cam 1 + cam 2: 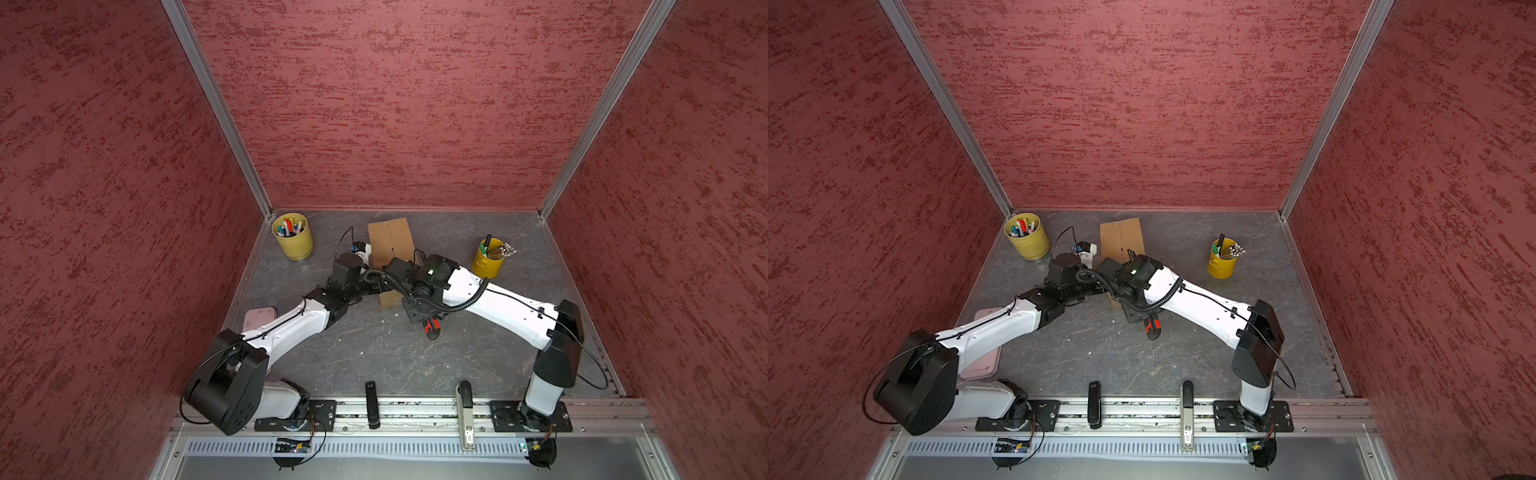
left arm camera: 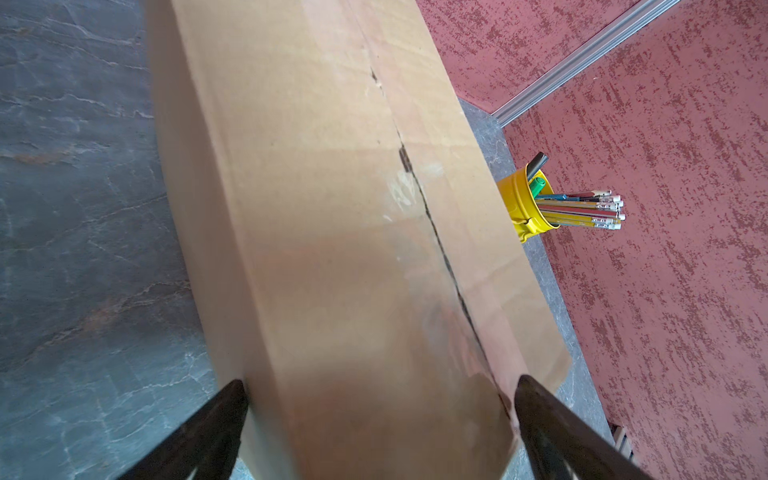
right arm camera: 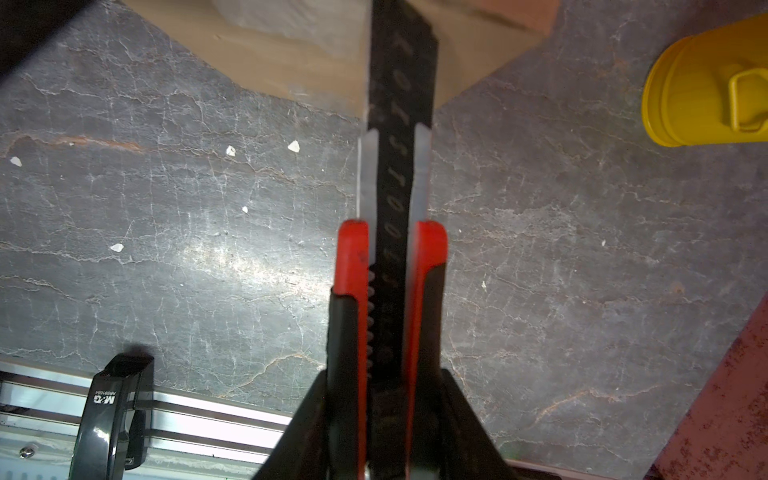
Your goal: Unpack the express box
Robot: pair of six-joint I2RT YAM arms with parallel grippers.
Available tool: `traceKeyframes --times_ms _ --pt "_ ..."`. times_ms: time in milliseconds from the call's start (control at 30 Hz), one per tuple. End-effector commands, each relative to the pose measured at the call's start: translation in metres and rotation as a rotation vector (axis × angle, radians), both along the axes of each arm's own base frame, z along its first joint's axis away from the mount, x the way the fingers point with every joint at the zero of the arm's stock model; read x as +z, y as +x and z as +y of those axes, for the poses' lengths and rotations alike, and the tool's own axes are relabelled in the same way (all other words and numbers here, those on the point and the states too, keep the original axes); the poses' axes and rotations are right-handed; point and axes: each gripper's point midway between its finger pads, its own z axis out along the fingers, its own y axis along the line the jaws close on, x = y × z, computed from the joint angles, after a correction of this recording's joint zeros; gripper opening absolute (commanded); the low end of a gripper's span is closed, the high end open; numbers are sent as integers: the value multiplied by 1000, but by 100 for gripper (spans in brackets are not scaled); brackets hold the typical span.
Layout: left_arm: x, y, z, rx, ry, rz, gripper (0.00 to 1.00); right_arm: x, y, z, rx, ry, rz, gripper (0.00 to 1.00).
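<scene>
The plain brown oblong cardboard express box (image 1: 388,243) is lying on the grey stone-patterned surface (image 1: 374,365). In both top views it is sitting toward 12 o'clock from the surface's middle, with its long side running from 12 to 6. Its top flaps are lying closed along the centre seam. Its near end is being hidden by the two arms crossing above it.

The left pincer (image 2: 378,415) is being held spread wide at the box's near end. In the left wrist view its dark fingers (image 2: 216,424) are standing one on each side of the carton's end. Whether they are pressing on the cardboard cannot be told.

The right pincer (image 3: 386,415) is being held narrow, clamped on a red-and-black utility knife (image 3: 390,257). In both top views the knife's handle is showing at about 5 o'clock from the box's near end. In the right wrist view the black blade strip is being pointed across a lower corner of the carton. Its tip is being cut off by the frame edge.

A yellow cylindrical cup of markers (image 1: 293,243) is standing at 10 o'clock by the far corner. A second yellow cup of pencils (image 1: 488,262) is standing at 3 o'clock, well apart from the box. A pale pink flat tray (image 1: 259,318) is being partly covered by the left arm at 8 o'clock. A black stapler (image 1: 372,405) and a grey stapler (image 1: 464,409) are lying across the metal rail at 6 o'clock.
</scene>
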Motion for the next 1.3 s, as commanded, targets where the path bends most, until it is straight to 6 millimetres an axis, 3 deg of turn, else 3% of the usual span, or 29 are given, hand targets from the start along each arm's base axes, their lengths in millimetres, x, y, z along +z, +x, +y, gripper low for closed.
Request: traceKeyframes --times_ms 0,300,800,967,1167,1267 --pt "18 0 -16 -45 -43 -35 100 9 7 14 10 41 -46 0" --pt "26 0 -3 -23 -17 -45 100 8 6 7 -5 34 -53 0" --pt "35 16 41 36 21 -25 100 9 10 -4 -36 42 -55 0" --pt "46 56 59 61 0 -29 100 10 10 -5 -46 47 -54 0" --pt "62 116 52 19 16 -56 87 10 10 -4 -55 54 -52 0" --pt "63 150 45 -6 51 -52 85 11 11 -3 -58 61 -55 0"
